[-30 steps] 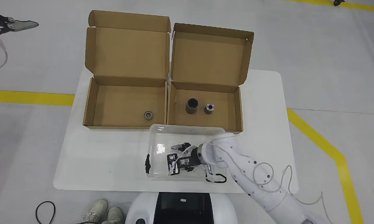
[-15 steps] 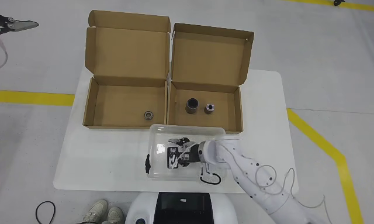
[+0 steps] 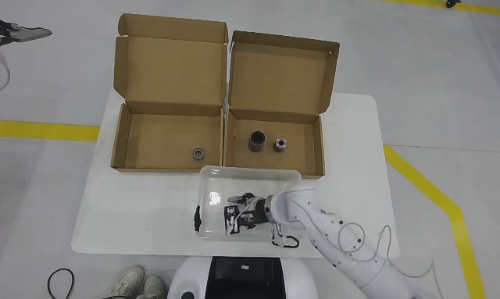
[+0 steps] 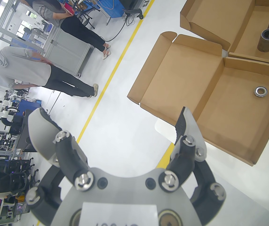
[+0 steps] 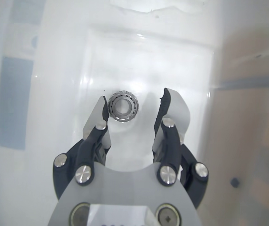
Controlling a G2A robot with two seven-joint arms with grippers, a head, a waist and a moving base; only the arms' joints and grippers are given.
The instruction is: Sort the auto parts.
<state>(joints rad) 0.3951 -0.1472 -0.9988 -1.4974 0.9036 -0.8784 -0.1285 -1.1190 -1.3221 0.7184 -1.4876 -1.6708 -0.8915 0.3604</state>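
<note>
Bearing (image 5: pixel 122 108) lies flat on the floor of the clear bin (image 3: pixel 250 172), and one finger pad (image 5: pixel 104 111) of my right gripper (image 5: pixel 134 106) sits right against its rim. Jaws apart, nothing clamped yet. Since half a second ago that gripper has slid a touch toward the bin's near wall. Just beyond the bin's far wall, the left box (image 3: pixel 156 139) holds a second bearing (image 3: pixel 201 152) and the right box (image 3: pixel 301 151) holds two sleeves (image 3: pixel 256 140). My left gripper (image 4: pixel 112 121) has its jaws wide apart, holding nothing.
</note>
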